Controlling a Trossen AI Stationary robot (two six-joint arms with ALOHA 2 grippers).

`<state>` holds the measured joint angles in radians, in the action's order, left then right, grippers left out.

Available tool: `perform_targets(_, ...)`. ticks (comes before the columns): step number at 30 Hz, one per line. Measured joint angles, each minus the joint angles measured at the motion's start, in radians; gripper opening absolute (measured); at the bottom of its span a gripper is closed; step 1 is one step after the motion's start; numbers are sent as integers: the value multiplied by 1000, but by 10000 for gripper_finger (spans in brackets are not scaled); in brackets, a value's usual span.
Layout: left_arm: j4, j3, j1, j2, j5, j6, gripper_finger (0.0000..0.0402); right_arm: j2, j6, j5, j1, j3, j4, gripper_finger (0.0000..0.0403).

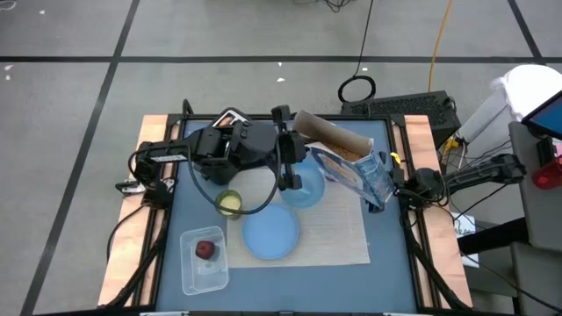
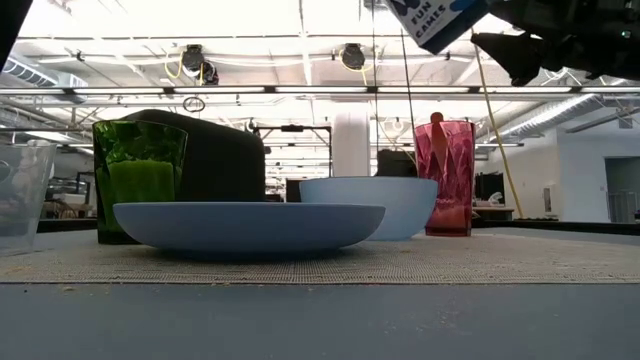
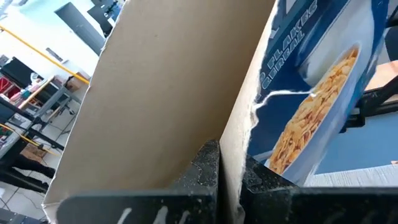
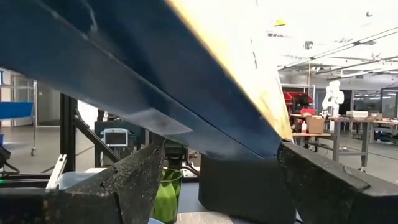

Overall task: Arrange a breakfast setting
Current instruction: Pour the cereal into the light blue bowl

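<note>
The blue cereal box (image 1: 347,158) hangs tilted over the table between both grippers, its brown inner cardboard (image 1: 323,132) showing. My left gripper (image 1: 288,171) is shut on it at one end, my right gripper (image 1: 392,187) at the other. Under the box, the blue bowl (image 1: 303,189) stands on the beige placemat (image 1: 338,233), with the light-blue plate (image 1: 270,233) nearer. The pink cup (image 2: 447,178), an orange spoon handle (image 2: 437,122) sticking out of it, stands right of the bowl. The dark-red fruit (image 1: 205,249) lies in a clear tub. My left gripper pinches one wall of the box (image 3: 239,134) at its torn open edge between its two fingers, one finger on the brown inner side, one on the printed side. The box is lifted clear of the table. My right gripper has the box's other end (image 4: 205,124) between its two fingers (image 4: 140,177), which stand wide apart across the box. It comes level from the table's right. The box's corner (image 2: 432,22) hangs high above the cup.
A green cup (image 1: 228,203) stands left of the plate, on the placemat's left edge. The clear tub (image 1: 204,261) sits at the near left. A keyboard (image 1: 413,107) lies beyond the table's far right corner. Wooden borders run along the table's left and right sides.
</note>
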<state>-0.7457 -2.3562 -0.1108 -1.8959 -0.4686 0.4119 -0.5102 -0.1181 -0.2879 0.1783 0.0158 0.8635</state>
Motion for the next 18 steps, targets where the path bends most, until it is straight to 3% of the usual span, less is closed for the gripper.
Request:
perform_targets(12,-1,0,0,0,0,0,3,0,29,4,0,0,1,306)
perform_targets(18,-1,0,0,0,0,-1,3,0,28,4,0,0,1,350)
